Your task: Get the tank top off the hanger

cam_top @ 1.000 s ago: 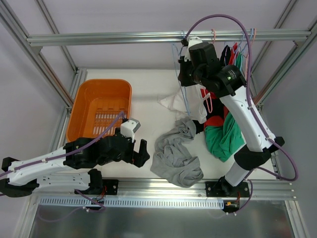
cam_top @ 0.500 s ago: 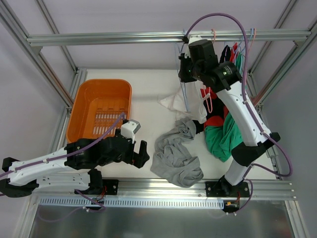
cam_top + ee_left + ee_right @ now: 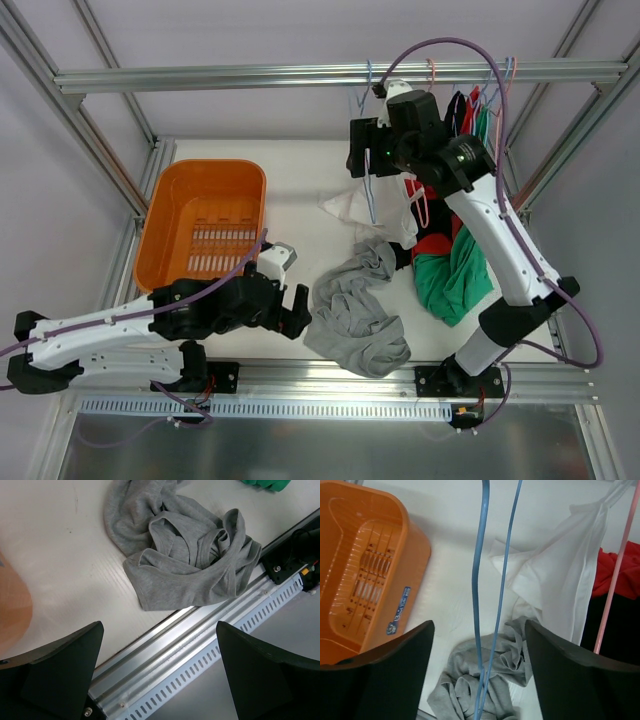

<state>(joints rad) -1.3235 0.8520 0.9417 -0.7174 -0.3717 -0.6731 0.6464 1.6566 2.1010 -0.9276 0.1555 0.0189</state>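
The grey tank top (image 3: 355,315) lies crumpled on the white table, off the hanger; it also shows in the left wrist view (image 3: 185,560) and the right wrist view (image 3: 470,690). The bare blue hanger (image 3: 370,190) hangs from the top rail. Its two thin wires (image 3: 480,580) run down between the fingers of my right gripper (image 3: 479,630), which is open and not pinching them. High up by the rail is that same right gripper (image 3: 365,150). My left gripper (image 3: 295,305) is open and empty just left of the tank top, over the table's front rail (image 3: 159,630).
An orange basket (image 3: 205,215) stands at the left (image 3: 360,570). A white garment (image 3: 400,205) hangs on a pink hanger beside the blue one (image 3: 560,580). Red, black and green clothes (image 3: 450,275) hang further right. The slotted aluminium front rail (image 3: 200,645) runs under the left gripper.
My right gripper has gone from shut to open around the blue hanger and shifted slightly left. My left arm has slid right, closer to the grey tank top.
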